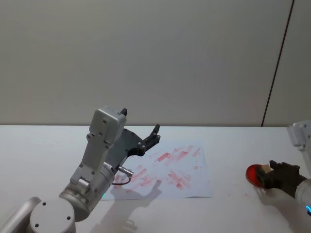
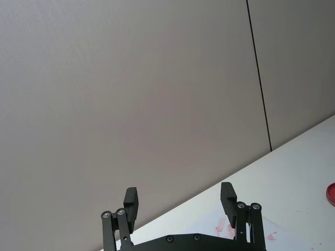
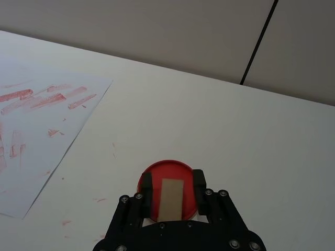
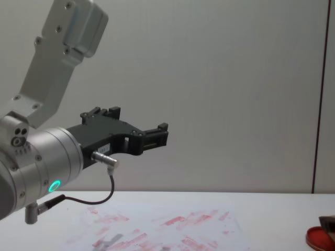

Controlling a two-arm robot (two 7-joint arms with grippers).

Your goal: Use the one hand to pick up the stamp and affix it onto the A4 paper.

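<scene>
White table (image 1: 228, 145) spans the lower part of the frame, plain wall above. A4 paper (image 1: 194, 182), covered in red stamp marks, lies flat at lower centre. Left gripper (image 1: 141, 131) sits raised at centre left on a silver arm, fingers spread apart and empty, above the paper's left portion. Right gripper (image 1: 272, 174) is at the lower right edge, partly open around the stamp (image 1: 265, 170), which is over the round red ink pad (image 1: 252, 173), well apart from the paper
</scene>
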